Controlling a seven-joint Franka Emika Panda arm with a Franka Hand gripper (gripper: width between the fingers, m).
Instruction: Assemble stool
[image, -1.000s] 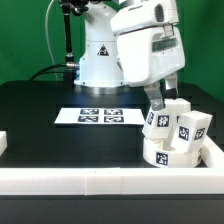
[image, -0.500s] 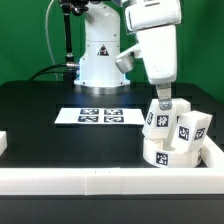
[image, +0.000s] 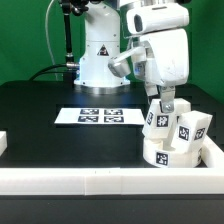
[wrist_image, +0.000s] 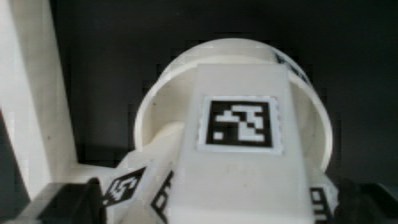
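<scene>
The white plastic stool (image: 176, 142), a round seat with small blocky tagged legs, sits on the black desk (image: 40, 125) in the lower right of the exterior view. I think the gripper (image: 164, 100) should go straight down slowly and squeeze one white leg (image: 158, 120) evenly. Its fingers sit on both sides of that leg, but I cannot tell if they pinch it.

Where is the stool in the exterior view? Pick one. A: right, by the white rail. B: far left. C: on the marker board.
A: the seat disc with its legs sits at that view's right beside the rail, apart from the marker board.
</scene>
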